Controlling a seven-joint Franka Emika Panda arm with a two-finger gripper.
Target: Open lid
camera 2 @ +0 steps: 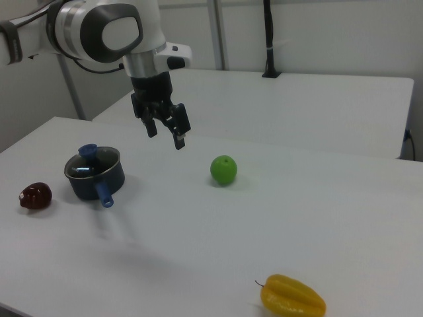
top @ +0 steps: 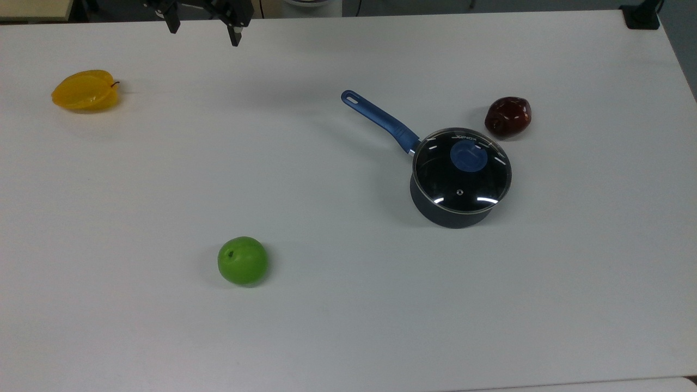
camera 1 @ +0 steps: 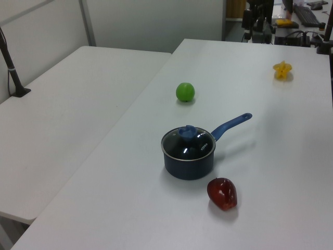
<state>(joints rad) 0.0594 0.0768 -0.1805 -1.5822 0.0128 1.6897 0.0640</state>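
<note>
None of the task done: we see the lid [top: 462, 171] seated flat on the saucepan [top: 452, 215], its metal rim all round the pan's mouth.

Left to do: by our reckoning everything; reach, grip on the blue knob [top: 468, 155], lift clear.

End effector [camera 2: 165, 132]: released, the two fingers spread with a plain gap, nothing between them. It hangs above the surface [top: 348, 305], well apart from the pan, at the far left in the top view.

Lid position: right of centre in the top view, with the pan's blue handle [top: 378, 118] pointing toward the far left. The knob stands off-centre toward the far side as the top view shows it; a small vent hole [top: 459, 192] sits nearer us.

Container: one saucepan, dark. Through the glass we make out only a dark interior; we cannot tell whether anything lies inside.

Loose on the surface, none in the pan: a dark red fruit [top: 508, 116] just beside the pan on its far right, a green apple [top: 243, 261] near left, a yellow starfruit [top: 86, 91] far left.

Risk, as we judge it: the knob is small and smooth, so an off-centre grip may tilt the lid.
</note>
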